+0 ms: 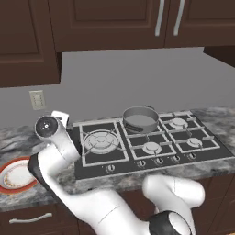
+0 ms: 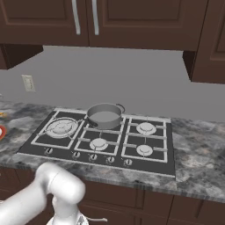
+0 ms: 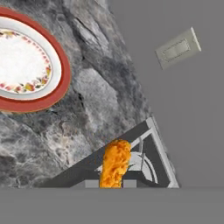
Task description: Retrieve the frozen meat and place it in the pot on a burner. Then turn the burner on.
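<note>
A: Countertop (image 1: 215,120) of grey marbled stone runs across both base views, under dark wood cabinets (image 2: 132,22), with a grey back wall behind it.

B: And the next biggest thing on it?

A: The black cooktop (image 2: 169,154), set into the stone. It carries white-edged grates, a large double-ringed silver burner (image 1: 100,141) at its left end and a row of knobs (image 1: 158,161) along its front edge.

B: Where is the pot?

A: The grey metal pot (image 1: 140,119) stands upright on a rear burner section of the cooktop, just right of the big ringed burner. In the right base view the pot (image 2: 104,115) sits at the same rear spot.

B: Anything off the cooktop?

A: A white plate with a red-orange rim (image 1: 16,176) lies on the counter, well to the left of the cooktop. A wall outlet (image 1: 37,99) sits on the back wall above that stretch.

B: And the frozen meat?

A: In the hand view the frozen meat (image 3: 115,163), an orange-brown piece, rises from the bottom of the picture right at the gripper (image 3: 112,183), above the corner of the cooktop. The plate (image 3: 52,94) is well apart from it.

B: The fingers?

A: Drawn in narrow, pinching the frozen meat.
</note>
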Robot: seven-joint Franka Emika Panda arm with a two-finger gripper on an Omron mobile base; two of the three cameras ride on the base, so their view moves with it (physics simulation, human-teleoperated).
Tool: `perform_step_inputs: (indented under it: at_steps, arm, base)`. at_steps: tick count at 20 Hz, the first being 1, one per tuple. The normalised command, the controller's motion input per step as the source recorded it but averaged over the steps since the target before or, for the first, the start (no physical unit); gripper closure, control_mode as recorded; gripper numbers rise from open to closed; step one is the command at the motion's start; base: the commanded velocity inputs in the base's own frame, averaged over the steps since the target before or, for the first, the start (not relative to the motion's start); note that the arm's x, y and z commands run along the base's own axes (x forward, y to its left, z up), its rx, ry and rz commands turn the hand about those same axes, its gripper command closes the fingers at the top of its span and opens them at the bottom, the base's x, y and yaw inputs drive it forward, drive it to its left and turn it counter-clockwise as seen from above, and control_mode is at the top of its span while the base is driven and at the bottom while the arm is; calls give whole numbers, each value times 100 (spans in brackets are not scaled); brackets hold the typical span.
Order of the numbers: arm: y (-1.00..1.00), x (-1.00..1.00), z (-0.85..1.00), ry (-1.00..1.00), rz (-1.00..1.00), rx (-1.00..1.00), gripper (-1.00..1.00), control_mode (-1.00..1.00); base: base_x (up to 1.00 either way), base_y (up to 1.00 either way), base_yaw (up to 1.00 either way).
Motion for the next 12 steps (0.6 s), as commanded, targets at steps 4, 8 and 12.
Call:
perform_step_inputs:
  at_steps: [4, 8, 12]
  arm:
    - [-100, -3, 64, -13, -4, 16, 100, -100]
    - [-100, 0, 76, 0, -15, 17, 100, -100]
    - [-100, 0, 74, 5, -26, 18, 100, -100]
  base:
    - [0, 0, 0]
    - [0, 0, 0]
    - [0, 0, 0]
